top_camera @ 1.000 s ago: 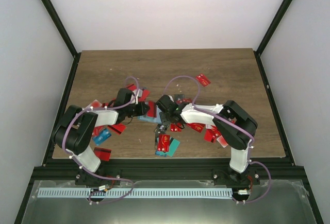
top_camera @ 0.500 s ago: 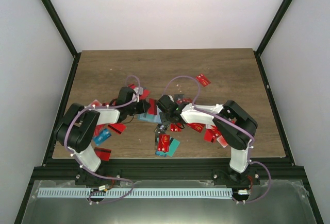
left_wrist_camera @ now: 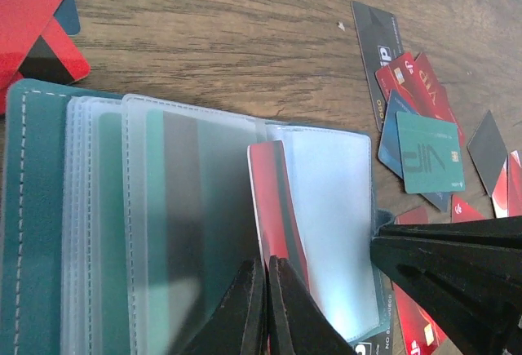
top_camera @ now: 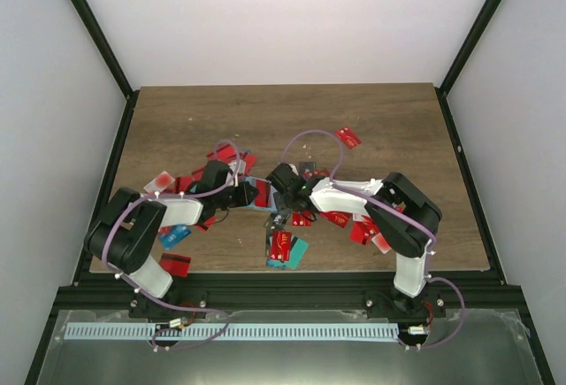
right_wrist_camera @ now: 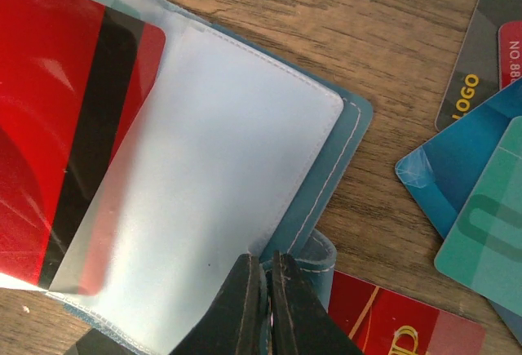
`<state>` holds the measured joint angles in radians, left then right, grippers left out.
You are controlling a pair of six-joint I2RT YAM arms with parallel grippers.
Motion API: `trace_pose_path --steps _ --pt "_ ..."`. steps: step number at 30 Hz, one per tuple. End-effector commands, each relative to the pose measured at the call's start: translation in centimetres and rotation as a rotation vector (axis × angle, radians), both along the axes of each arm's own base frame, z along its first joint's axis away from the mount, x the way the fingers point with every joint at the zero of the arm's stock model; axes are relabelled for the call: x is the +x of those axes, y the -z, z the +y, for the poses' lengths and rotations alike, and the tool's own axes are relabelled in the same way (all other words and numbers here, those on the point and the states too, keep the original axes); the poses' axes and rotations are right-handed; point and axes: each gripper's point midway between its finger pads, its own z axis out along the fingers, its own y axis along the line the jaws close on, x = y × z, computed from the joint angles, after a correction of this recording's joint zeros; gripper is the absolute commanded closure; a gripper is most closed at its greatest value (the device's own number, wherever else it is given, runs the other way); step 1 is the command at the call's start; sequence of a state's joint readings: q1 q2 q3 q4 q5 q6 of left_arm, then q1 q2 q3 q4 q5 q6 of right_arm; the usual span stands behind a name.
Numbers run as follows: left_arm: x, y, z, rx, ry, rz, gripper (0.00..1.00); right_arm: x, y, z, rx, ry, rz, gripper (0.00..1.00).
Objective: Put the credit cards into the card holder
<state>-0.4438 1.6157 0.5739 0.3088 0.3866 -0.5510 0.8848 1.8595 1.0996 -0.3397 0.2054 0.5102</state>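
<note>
Card holder [left_wrist_camera: 33, 208]: open on the worktop [left_wrist_camera: 212, 37], mid-table between both claws. Since a second ago the left arm [top_camera: 177, 211] has moved only slightly. Soft teal cover, white stitching, frosted plastic sleeves.
Red card [left_wrist_camera: 273, 200]: glossy, black stripe, pinched in the closed left claw [left_wrist_camera: 267, 277] over a sleeve.
Right claw [right_wrist_camera: 265, 277]: clamped on the holder's edge.
Loose credit cards [left_wrist_camera: 428, 155]: thin rectangles scattered around.
</note>
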Motion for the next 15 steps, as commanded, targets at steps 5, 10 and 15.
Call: trace_pose_path --steps 5,10,15 --pt "-2.1 2.0 -0.6 0.011 0.075 0.097 0.96 -1.6 3.0 -1.6 -0.067 0.002 0.091 0.99" --pt "-2.0 2.4 -1.4 0.008 0.124 0.121 0.96 -1.4 2.8 -1.5 -0.066 0.006 0.084 0.99" --pt "-1.9 2.3 -2.0 -0.007 0.153 0.132 0.96 -1.3 2.7 -1.5 -0.07 0.008 0.077 0.99"
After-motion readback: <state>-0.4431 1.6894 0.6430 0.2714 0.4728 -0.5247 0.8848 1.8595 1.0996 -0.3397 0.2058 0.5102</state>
